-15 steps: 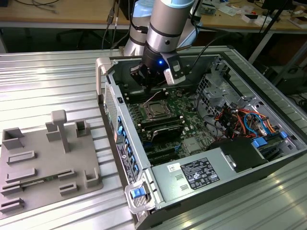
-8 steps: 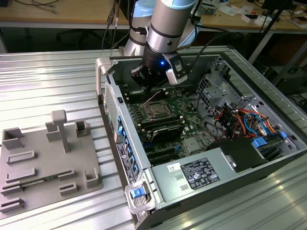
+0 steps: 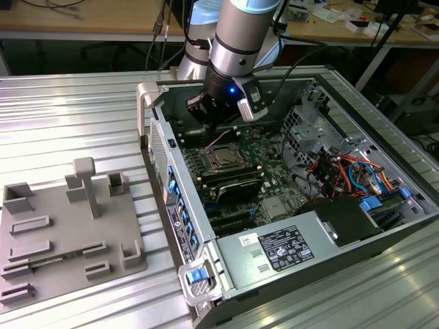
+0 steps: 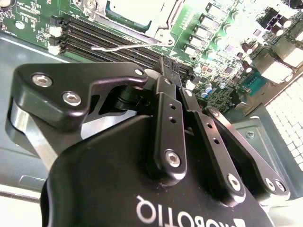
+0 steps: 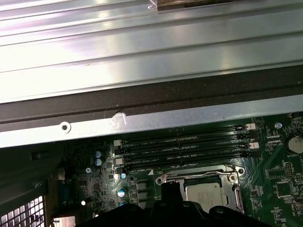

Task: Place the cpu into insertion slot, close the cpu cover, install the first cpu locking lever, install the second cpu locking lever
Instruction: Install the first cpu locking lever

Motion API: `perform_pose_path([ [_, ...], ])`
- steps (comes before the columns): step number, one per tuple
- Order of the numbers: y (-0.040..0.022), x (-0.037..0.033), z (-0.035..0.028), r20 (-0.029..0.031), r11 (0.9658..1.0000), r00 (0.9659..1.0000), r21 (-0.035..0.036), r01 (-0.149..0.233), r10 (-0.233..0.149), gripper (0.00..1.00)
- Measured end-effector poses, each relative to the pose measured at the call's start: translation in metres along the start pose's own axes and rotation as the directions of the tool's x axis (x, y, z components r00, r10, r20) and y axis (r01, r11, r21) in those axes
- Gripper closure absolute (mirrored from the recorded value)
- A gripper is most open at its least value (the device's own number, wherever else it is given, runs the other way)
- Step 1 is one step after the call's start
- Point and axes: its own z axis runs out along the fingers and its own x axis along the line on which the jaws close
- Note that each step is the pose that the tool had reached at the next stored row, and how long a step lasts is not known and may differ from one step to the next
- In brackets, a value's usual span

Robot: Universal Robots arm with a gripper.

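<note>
A: What lies closest in the exterior view?

B: A grey moulded plastic fixture tray [image 3: 68, 233] on the ribbed aluminium table [image 3: 68, 116], towards the exterior view's left; just beside it stands the open grey metal computer case [image 3: 199, 281], with the grey power supply box [image 3: 274, 250] at its near end.

A: And further in?

B: The green motherboard [image 3: 254, 185]; on it the small square insertion slot with a silver metal rim [image 3: 223, 159], and beside that the long narrow black memory slots [image 3: 233, 186].

A: How does the arm stand?

B: The silver-and-blue robot arm [image 3: 236, 34] comes down steeply from the far side, its wrist over the far end of the case; the black gripper [image 3: 214, 118] hangs just above the board, a little beyond the slot.

A: And its fingers?

B: In the second wrist view the black metal fingers [image 4: 166, 99] lie close together, nearly touching at the tips; nothing sits between them; a thin silver wire lever [image 4: 128, 45] lies apart from them, near the socket.

A: The cpu?

B: In the first wrist view the flat silver-grey cpu [image 5: 204, 194] lies in the slot, with the thin silver metal cpu cover frame [image 5: 199, 177] lying around it.
</note>
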Motion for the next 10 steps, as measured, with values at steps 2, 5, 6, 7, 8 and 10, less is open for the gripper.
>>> perform_pose_path([
  [2,0.0000,0.0000,0.0000,0.0000,1.0000,1.0000,0.0000,0.000,0.000,0.89],
  [5,0.0000,-0.0001,0.0000,0.0000,1.0000,1.0000,0.0000,0.000,0.000,0.89],
  [6,0.0000,-0.0003,0.0001,0.0000,1.0000,1.0000,-0.0001,0.000,0.000,0.89],
  [7,0.0000,-0.0004,0.0002,0.0000,1.0000,1.0000,0.0000,0.001,-0.001,0.89],
  [8,0.0001,-0.0010,0.0003,-0.0003,1.0000,1.0000,-0.0001,0.005,-0.005,0.89],
  [10,0.0002,-0.0019,0.0004,-0.0014,0.9999,0.9999,0.0000,0.016,-0.016,0.89],
])
